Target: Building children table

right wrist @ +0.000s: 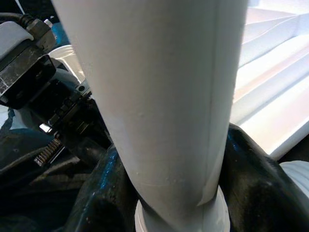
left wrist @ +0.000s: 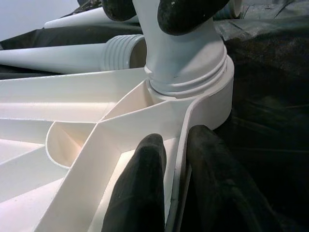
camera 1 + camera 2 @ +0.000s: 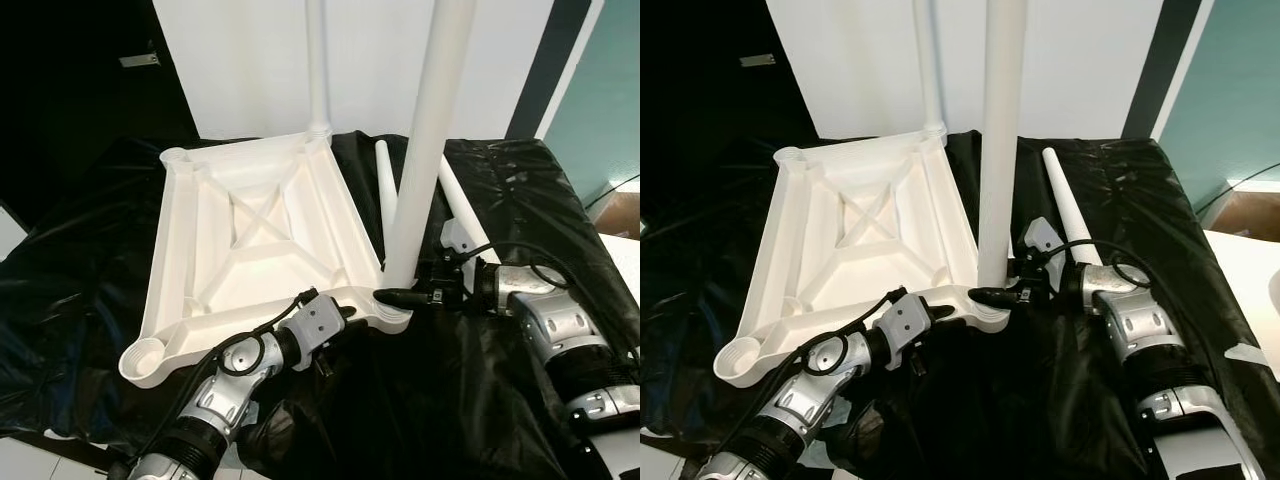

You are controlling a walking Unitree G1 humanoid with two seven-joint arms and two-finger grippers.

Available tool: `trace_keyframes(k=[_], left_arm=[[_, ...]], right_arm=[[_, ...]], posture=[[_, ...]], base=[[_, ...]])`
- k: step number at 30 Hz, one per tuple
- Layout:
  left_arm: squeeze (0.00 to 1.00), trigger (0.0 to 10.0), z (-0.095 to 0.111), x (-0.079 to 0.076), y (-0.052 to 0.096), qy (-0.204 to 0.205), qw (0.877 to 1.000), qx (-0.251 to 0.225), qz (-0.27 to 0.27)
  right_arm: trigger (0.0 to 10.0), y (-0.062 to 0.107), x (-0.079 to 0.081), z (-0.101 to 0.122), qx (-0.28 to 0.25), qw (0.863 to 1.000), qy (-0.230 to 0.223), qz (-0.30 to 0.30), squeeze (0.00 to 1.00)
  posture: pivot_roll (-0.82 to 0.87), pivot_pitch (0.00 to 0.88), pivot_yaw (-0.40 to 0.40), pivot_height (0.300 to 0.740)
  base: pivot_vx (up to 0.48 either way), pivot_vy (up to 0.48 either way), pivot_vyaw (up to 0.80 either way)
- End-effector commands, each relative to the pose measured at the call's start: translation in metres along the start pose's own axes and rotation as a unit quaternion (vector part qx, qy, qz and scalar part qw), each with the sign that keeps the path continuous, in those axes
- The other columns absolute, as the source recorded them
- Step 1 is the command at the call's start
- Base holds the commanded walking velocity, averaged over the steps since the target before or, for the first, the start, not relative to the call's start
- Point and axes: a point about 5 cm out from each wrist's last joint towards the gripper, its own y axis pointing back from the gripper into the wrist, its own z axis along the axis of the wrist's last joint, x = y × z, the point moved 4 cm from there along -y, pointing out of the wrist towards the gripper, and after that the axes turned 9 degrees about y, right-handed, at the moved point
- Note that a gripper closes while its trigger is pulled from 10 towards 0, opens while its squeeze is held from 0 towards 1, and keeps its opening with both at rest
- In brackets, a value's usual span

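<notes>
- Two tools work on the upturned tabletop [image 3: 250, 240].
- Left tool [image 2: 169, 179] pinches its near rim.
- Right tool [image 3: 400, 296] clamps the upright leg [image 3: 425, 150], at 3 o'clock.

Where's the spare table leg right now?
The spare leg lies flat on the black sheet, right of the upturned tabletop, just behind the right gripper, which clasps the upright leg.

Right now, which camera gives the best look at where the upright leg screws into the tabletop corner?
The left wrist view: the upright leg shows its threads seated in the corner socket. The eye views show the joint small beside the right gripper; the right wrist view shows mostly the shaft.
</notes>
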Motion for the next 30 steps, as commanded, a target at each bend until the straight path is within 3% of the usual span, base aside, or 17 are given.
trace_keyframes(k=[1, 4, 5, 7, 9, 11, 13, 15, 17, 23, 24, 25, 26, 27, 29, 30], left_arm=[[0.0, 10.0, -0.053, -0.022, 0.013, 0.053, 0.993, 0.097, -0.042], [0.0, 10.0, -0.053, -0.022, 0.013, 0.053, 0.993, 0.097, -0.042], [0.0, 10.0, -0.053, -0.023, 0.013, 0.053, 0.993, 0.097, -0.043], [0.0, 10.0, -0.053, -0.023, 0.013, 0.053, 0.993, 0.096, -0.042], [0.0, 10.0, -0.053, -0.023, 0.013, 0.053, 0.993, 0.096, -0.042], [0.0, 10.0, -0.053, -0.023, 0.012, 0.054, 0.993, 0.096, -0.042], [0.0, 10.0, -0.053, -0.023, 0.012, 0.054, 0.993, 0.096, -0.042], [0.0, 10.0, -0.054, -0.024, 0.013, 0.055, 0.993, 0.097, -0.043], [0.0, 10.0, -0.054, -0.025, 0.013, 0.055, 0.993, 0.098, -0.046], [0.0, 10.0, -0.054, -0.026, 0.013, 0.054, 0.992, 0.099, -0.049], [0.0, 10.0, -0.054, -0.025, 0.013, 0.054, 0.992, 0.099, -0.049], [0.0, 10.0, -0.054, -0.025, 0.013, 0.054, 0.993, 0.098, -0.048], [0.0, 10.0, -0.054, -0.025, 0.013, 0.054, 0.992, 0.099, -0.048], [0.0, 10.0, -0.054, -0.025, 0.013, 0.054, 0.992, 0.099, -0.048], [0.0, 10.0, -0.056, -0.026, 0.014, 0.055, 0.992, 0.1, -0.048], [0.0, 10.0, -0.056, -0.026, 0.014, 0.055, 0.992, 0.1, -0.048]], right_arm=[[0.0, 0.014, -0.005, -0.013, 0.035, 0.999, -0.011, -0.004, 0.0], [0.0, 0.012, -0.009, -0.012, 0.021, 0.999, -0.015, -0.03, 0.0], [0.0, 0.004, -0.012, -0.008, -0.007, 0.996, -0.018, -0.083, 0.0], [0.0, -0.004, -0.022, 0.0, -0.054, 0.971, -0.015, -0.233, 0.0], [0.0, -0.004, -0.022, 0.0, -0.054, 0.971, -0.015, -0.233, 0.0], [0.0, 0.013, -0.035, -0.004, -0.05, 0.902, -0.027, -0.427, 0.0], [0.0, 0.013, -0.035, -0.004, -0.05, 0.902, -0.027, -0.427, 0.0], [0.0, 0.025, -0.03, -0.013, -0.028, 0.853, -0.051, -0.519, 0.0], [0.0, 0.024, -0.026, -0.013, -0.026, 0.847, -0.057, -0.527, 0.0], [0.0, 0.018, -0.021, -0.011, -0.03, 0.846, -0.063, -0.528, 0.0], [0.0, 0.009, -0.017, -0.014, -0.028, 0.853, -0.077, -0.515, 0.0], [10.0, -0.01, -0.004, -0.011, -0.044, 0.883, -0.087, -0.459, 0.45], [10.0, -0.027, 0.011, -0.008, -0.062, 0.911, -0.095, -0.396, 1.0], [10.0, -0.027, 0.011, -0.008, -0.062, 0.911, -0.095, -0.396, 1.0], [10.0, -0.044, 0.03, -0.01, -0.072, 0.941, -0.115, -0.311, 1.0], [10.0, -0.044, 0.03, -0.01, -0.072, 0.941, -0.115, -0.311, 1.0]], posture=[[0.07, 0.0, 0.022, 0.74], [0.07, 0.0, 0.023, 0.74], [0.07, 0.0, 0.022, 0.74], [0.07, 0.0, 0.019, 0.74], [0.07, 0.0, 0.019, 0.74], [0.08, 0.0, 0.016, 0.74], [0.08, 0.0, 0.016, 0.74], [0.07, 0.0, 0.026, 0.74], [0.07, 0.0, 0.026, 0.74], [0.07, 0.0, 0.029, 0.74], [0.07, 0.0, 0.026, 0.74], [0.07, 0.0, 0.024, 0.74], [0.07, 0.0, 0.026, 0.74], [0.07, 0.0, 0.026, 0.74], [0.07, 0.0, 0.026, 0.74], [0.07, 0.0, 0.026, 0.74]], base=[[0.0, 0.0, 0.0], [0.0, 0.0, 0.0], [0.0, 0.0, 0.0], [0.0, 0.0, 0.0], [0.0, 0.0, 0.0], [0.0, 0.0, 0.0], [0.0, 0.0, 0.0], [0.0, 0.0, 0.0], [0.0, 0.0, 0.0], [0.0, 0.0, 0.0], [0.0, 0.0, 0.0], [0.0, 0.0, 0.0], [0.0, 0.0, 0.0], [0.0, 0.0, 0.0], [0.0, 0.0, 0.0], [0.0, 0.0, 0.0]])
